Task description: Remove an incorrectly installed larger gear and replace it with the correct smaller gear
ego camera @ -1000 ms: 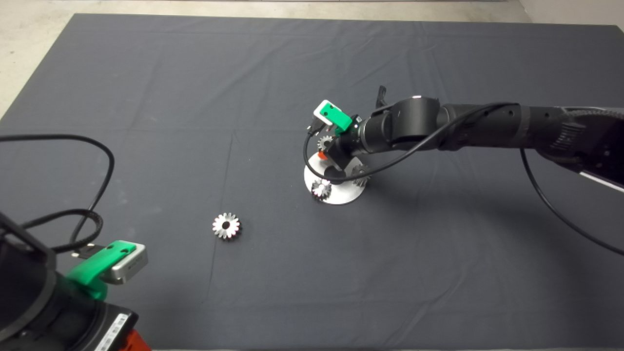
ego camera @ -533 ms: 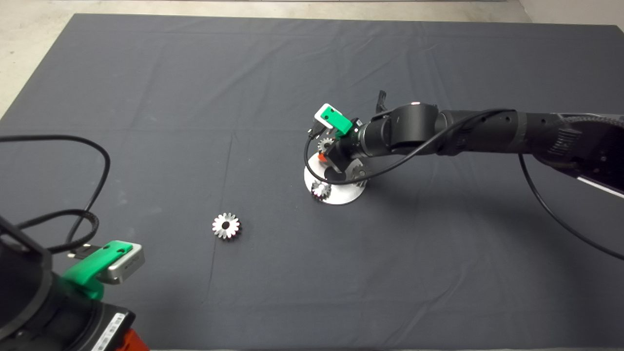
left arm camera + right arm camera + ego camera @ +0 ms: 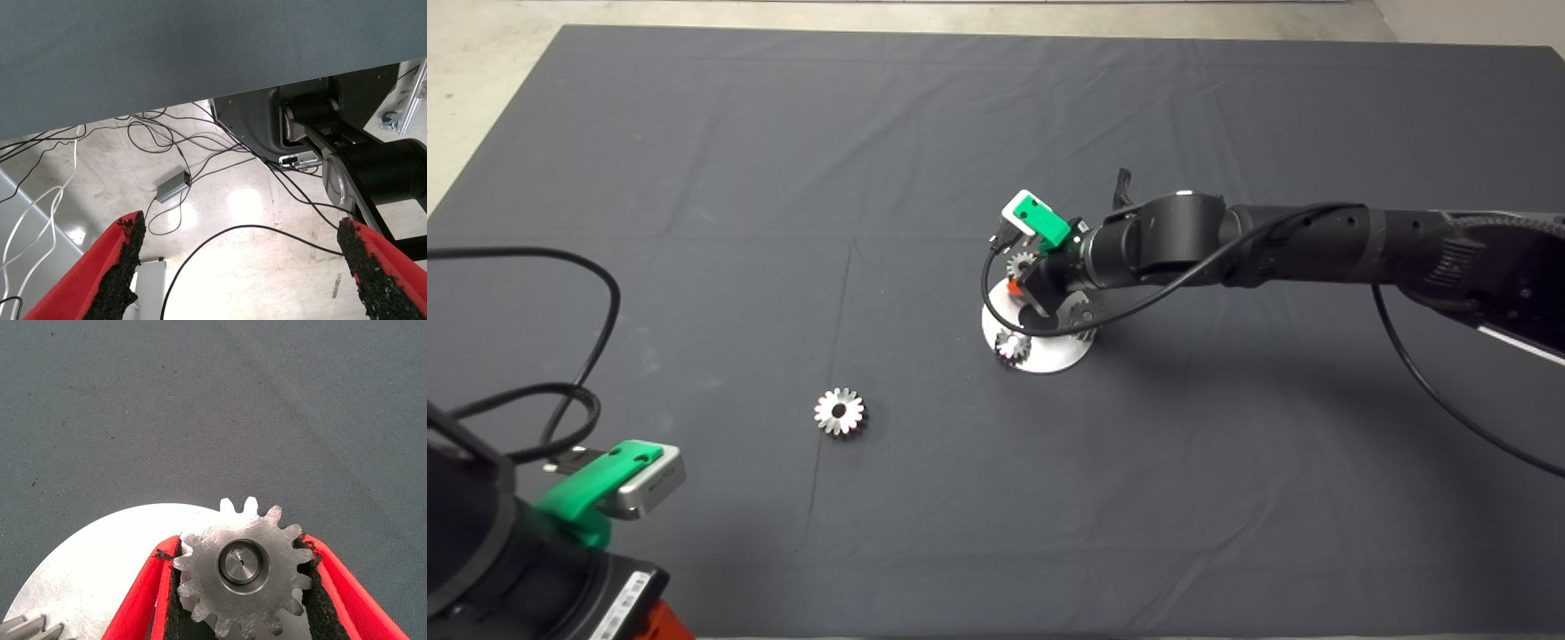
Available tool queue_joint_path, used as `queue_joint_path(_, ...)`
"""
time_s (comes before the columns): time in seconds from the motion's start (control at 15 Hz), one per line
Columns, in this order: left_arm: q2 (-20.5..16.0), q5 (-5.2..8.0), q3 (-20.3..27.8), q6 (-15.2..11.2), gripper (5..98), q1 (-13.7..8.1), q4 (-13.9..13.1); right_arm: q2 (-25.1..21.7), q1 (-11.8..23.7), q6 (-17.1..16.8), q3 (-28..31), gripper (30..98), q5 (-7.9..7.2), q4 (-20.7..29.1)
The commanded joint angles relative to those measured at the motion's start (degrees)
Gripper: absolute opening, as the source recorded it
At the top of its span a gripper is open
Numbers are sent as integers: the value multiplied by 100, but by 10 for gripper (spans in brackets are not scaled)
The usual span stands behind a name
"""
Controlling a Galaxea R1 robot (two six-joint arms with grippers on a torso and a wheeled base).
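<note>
Right end effector [image 3: 243,587] down over the round silver plate [image 3: 1055,356], pads pinching a small gear [image 3: 242,565] by its flanks. Wrist view: the gear's bore sits around a pin, pin tip showing in the centre hole. The gear looks seated on the post at the plate's far edge, or close to it; how far down I cannot tell.

Big gear [image 3: 839,412] lies flat on the surface, well left of the plate and nearer the camera, apart from everything.

Two other small gears on the plate: one at its near-left edge [image 3: 1013,343], one at its right side [image 3: 1083,316]. A third set of teeth shows just beyond the plate's far-left edge, by the arm; likely the gripped gear itself.

Left end effector [image 3: 243,267] parked at the lower left, well away from the plate, fingers spread, holding nothing; its wrist view shows only the table's edge, floor, cables and parts of the robot.

Judged step: finishing the seat of the small gear.

To do it well:
- Keep the gear level; a tilt would bind the bore on the pin.
- Press straight down along the pin; no sideways pull.
- If the teeth ride on a neighbour's, a slight twist should let them mesh.
- Spread the fingers only once the gear sits flat, then lift straight up so the pads do not drag it off.
</note>
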Motion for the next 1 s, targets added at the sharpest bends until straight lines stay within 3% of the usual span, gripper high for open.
queue_joint_path(0.0,-29,17,81,-1,733,-25,-72,10,30,45,29,390,-89,-35)
queue_joint_path(0.27,-20,8,99,-2,733,-16,-84,28,48,145,46,413,-98,-35)
queue_joint_path(0.67,-3,17,169,-2,733,-16,-84,-9,122,196,211,434,-303,-33)
queue_joint_path(0.73,-3,17,169,-2,733,-16,-84,-121,328,370,511,467,-432,17)
queue_joint_path(0.8,10,26,158,-2,733,-16,-84,-430,849,797,1133,486,-559,79)
queue_joint_path(0.93,7,26,117,-2,733,-16,-84,-942,1814,1569,2300,486,-627,631)
